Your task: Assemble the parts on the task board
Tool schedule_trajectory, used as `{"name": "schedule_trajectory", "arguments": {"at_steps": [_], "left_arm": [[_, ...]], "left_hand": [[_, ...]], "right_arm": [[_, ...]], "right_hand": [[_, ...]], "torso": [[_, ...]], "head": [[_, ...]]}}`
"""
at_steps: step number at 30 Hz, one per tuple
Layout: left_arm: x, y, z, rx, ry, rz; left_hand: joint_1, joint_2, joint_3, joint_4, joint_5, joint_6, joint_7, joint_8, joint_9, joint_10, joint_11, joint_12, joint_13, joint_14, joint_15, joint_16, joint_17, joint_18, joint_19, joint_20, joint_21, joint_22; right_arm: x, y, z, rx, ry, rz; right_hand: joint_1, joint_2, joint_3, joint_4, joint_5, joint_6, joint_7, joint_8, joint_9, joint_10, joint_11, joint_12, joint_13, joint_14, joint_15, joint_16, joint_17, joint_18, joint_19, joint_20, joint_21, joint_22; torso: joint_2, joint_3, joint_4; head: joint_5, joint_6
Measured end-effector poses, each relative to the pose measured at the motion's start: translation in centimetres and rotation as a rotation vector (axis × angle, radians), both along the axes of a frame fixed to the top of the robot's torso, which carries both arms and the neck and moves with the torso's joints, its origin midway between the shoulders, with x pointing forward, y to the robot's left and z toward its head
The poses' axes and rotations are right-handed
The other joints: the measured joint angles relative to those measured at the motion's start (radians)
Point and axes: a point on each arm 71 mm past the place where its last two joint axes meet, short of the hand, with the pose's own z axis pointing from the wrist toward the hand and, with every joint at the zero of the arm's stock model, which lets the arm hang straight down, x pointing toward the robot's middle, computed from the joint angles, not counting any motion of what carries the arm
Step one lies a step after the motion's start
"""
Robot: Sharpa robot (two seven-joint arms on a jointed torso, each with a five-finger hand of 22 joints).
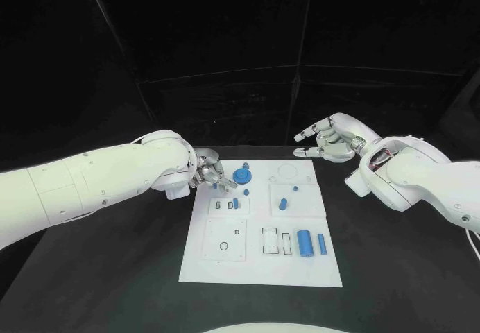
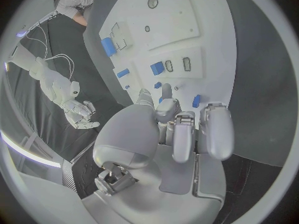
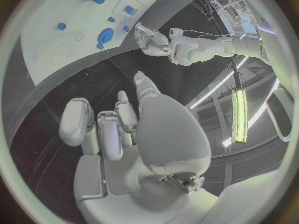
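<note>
The white board (image 1: 262,270) lies mid-table. On it are roughly nine blue parts: a round knob (image 1: 242,174) at the far end, two cylinders (image 1: 305,243) nearer, and small pieces between. The left hand (image 1: 211,173) hangs over the board's far left edge, fingers curled beside the knob; possibly pinching something, I cannot tell. The right hand (image 1: 330,139) hovers beyond the far right corner, fingers apart, empty.

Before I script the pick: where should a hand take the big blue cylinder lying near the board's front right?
Probably across the middle of the big blue cylinder, fingers coming from above on its two long sides: it lies flat, lengthwise, with a slimmer blue piece close beside it.
</note>
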Motion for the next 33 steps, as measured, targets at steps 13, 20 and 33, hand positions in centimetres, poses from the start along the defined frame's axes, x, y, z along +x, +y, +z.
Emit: {"name": "schedule_trajectory", "arguments": {"at_steps": [13, 20, 33], "left_arm": [[-0.1, -2.2, -1.1, 0.090, 0.026, -0.060], [-0.1, -2.7, -1.2, 0.105, 0.031, -0.072], [0.2, -3.5, -1.5, 0.119, 0.038, -0.084]], "left_hand": [[-0.033, 0.004, -0.019, 0.000, -0.026, -0.011, -0.004, 0.027, 0.041, 0.011, -0.004, 0.026, 0.027, 0.000, 0.000, 0.000, 0.000, 0.000, 0.000, 0.000, 0.014, 0.030], [-0.033, 0.004, -0.021, -0.003, -0.026, -0.011, -0.004, 0.027, 0.043, 0.011, -0.004, 0.026, 0.029, 0.000, 0.000, 0.000, 0.000, 0.000, 0.000, 0.000, 0.019, 0.033], [-0.033, 0.004, -0.024, -0.006, -0.023, -0.014, -0.007, 0.035, 0.055, 0.011, -0.004, 0.026, 0.032, 0.000, 0.000, 0.000, 0.000, 0.000, 0.003, -0.003, 0.019, 0.038]], "right_arm": [[0.5, 0.4, -0.3, -0.012, 0.016, -0.001], [0.7, 0.5, -0.4, -0.018, 0.021, -0.001], [0.9, 0.7, -0.5, -0.024, 0.029, 0.001]], "right_hand": [[0.009, 0.009, -0.018, 0.000, 0.044, 0.000, 0.000, 0.008, 0.000, -0.007, 0.000, -0.007, -0.010, 0.000, 0.000, -0.009, 0.000, 0.000, -0.008, -0.007, -0.015, -0.019], [0.009, 0.009, -0.022, 0.003, 0.059, 0.000, 0.000, 0.010, 0.000, -0.007, 0.000, -0.010, -0.015, 0.000, 0.000, -0.009, 0.000, 0.000, -0.011, -0.004, -0.019, -0.026], [0.009, 0.009, -0.022, 0.003, 0.065, 0.000, 0.000, 0.010, 0.000, -0.007, 0.000, -0.013, -0.016, 0.000, 0.000, -0.013, 0.001, 0.000, -0.011, -0.004, -0.019, -0.029]], "torso": [[0.002, -0.0010, 0.0015], [0.002, -0.0010, 0.0005], [0.002, -0.0010, 0.0003]], "head": [[-0.002, -0.013], [-0.001, -0.016], [-0.001, -0.020]]}}
